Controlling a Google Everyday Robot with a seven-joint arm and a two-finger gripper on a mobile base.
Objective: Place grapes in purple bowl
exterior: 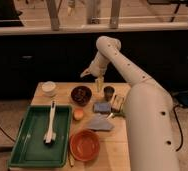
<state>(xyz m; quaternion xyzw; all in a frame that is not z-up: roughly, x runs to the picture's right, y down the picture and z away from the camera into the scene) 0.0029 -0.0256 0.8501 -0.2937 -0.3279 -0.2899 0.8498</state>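
The small dark purple bowl [81, 94] sits on the wooden table [119, 150], toward its back middle. Something dark lies inside it; I cannot tell whether it is the grapes. My gripper [99, 81] hangs pointing down just right of the bowl and well above the table, between the bowl and a dark cup [109, 92]. It is apart from the bowl. The white arm [137, 100] runs from the lower right up and over to it.
A green tray [22, 150] with a white brush [50, 127] lies at the front left. A larger orange bowl [84, 144], a small orange fruit [78, 115], a blue sponge [102, 107], a grey cloth [100, 123] and a white cup [49, 88] also stand on the table.
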